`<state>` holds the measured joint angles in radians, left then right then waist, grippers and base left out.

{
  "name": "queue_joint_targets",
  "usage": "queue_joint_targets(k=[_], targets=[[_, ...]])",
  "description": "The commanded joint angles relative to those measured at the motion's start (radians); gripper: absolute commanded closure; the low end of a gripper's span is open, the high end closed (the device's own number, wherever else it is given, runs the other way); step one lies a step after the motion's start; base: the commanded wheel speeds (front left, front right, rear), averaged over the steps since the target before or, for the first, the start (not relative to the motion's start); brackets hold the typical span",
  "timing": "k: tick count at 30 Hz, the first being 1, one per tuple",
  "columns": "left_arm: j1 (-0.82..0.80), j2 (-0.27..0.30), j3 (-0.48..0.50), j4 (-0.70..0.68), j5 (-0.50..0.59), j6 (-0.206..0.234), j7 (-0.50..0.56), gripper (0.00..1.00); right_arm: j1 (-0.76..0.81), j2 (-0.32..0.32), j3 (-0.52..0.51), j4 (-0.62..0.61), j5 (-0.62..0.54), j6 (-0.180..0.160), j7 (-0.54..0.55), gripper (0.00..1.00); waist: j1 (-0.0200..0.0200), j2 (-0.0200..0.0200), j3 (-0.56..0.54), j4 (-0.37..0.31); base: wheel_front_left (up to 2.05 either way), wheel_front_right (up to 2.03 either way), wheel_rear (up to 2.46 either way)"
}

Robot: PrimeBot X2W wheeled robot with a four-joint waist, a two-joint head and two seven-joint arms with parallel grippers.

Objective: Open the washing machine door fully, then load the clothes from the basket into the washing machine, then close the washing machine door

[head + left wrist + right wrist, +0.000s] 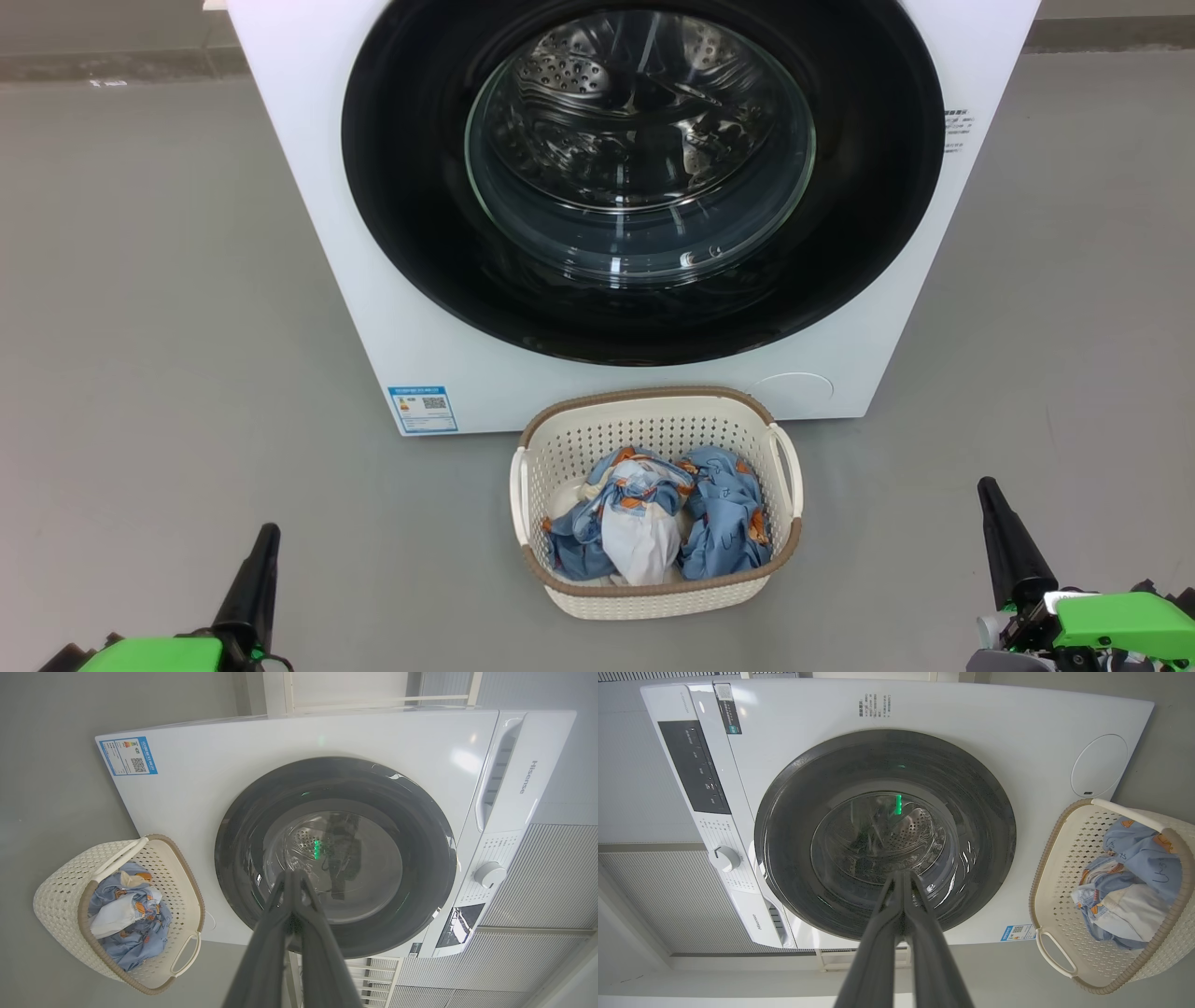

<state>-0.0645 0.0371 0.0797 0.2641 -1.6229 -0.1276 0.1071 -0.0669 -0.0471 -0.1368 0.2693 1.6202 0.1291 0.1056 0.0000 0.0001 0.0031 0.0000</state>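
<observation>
The white washing machine (pixel 308 187) stands straight ahead, its round black-rimmed door (pixel 859 187) shut flat against the front, steel drum visible through the glass. On the floor right in front of it sits the cream basket (pixel 653 425) holding the light-blue clothes (pixel 724 518) with orange prints and a white cloth part. My left gripper (pixel 264 532) rests low at the left and my right gripper (pixel 988 487) low at the right, both shut and holding nothing, well short of the door (pixel 243 858) (pixel 985 812). The basket (pixel 56 882) (pixel 1069 858) lies off to the side in each wrist view.
Grey floor (pixel 140 327) spreads on both sides of the machine. A control panel with a dial (pixel 725 857) runs along the machine's top edge. A blue label sticker (pixel 422 409) marks the lower left corner of the front. Pale louvred panels (pixel 551 872) stand behind.
</observation>
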Motion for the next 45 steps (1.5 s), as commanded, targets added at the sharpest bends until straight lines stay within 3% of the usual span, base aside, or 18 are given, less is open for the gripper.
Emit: queue_joint_targets(k=[1, 14, 16, 17, 26, 30, 45], targets=[[-0.044, 0.013, 0.035, -0.019, 0.015, -0.003, 0.007, 1.0, -0.041, -0.003, 0.022, -0.025, -0.013, 0.002, 0.008, 1.0, 0.0, -0.0001, 0.0, 0.0, 0.0, 0.0, 0.0], [-0.044, 0.013, 0.035, -0.019, 0.015, -0.003, 0.007, 1.0, -0.041, -0.003, 0.022, -0.025, -0.013, 0.002, 0.009, 1.0, 0.0, -0.0001, 0.0, 0.0, 0.0, 0.0, 0.0], [0.002, -0.001, -0.001, 0.005, -0.001, 0.0, -0.001, 1.0, 0.002, 0.001, 0.0, 0.005, 0.0, 0.0, -0.001, 1.0, 0.0, -0.0001, 0.0, 0.0, 0.0, 0.0, 0.0], [0.008, -0.004, -0.002, 0.015, -0.001, 0.0, -0.001, 0.0, 0.008, 0.002, 0.001, 0.017, 0.0, 0.0, -0.002, 0.0, 0.0, -0.0001, 0.0, 0.0, 0.0, 0.0, 0.0], [0.029, -0.011, -0.015, 0.021, 0.017, 0.0, -0.022, 0.0, 0.023, 0.004, 0.012, 0.038, -0.013, 0.0, -0.018, 0.0, 0.0023, -0.0001, -0.001, 0.002, 0.0, 0.0, 0.0], [0.031, -0.007, -0.02, 0.011, 0.032, 0.0, -0.034, 0.0, 0.022, 0.0, 0.022, 0.038, -0.029, 0.0, -0.031, 0.0, 0.0002, -0.0001, 0.0, 0.003, 0.0, 0.0, 0.0], [0.029, 0.005, -0.025, -0.014, 0.171, 0.0, -0.075, 0.0, 0.002, -0.027, 0.07, 0.049, -0.134, 0.0, -0.075, 0.0, 0.0001, -0.0001, 0.003, 0.005, 0.0, 0.0, 0.0]])
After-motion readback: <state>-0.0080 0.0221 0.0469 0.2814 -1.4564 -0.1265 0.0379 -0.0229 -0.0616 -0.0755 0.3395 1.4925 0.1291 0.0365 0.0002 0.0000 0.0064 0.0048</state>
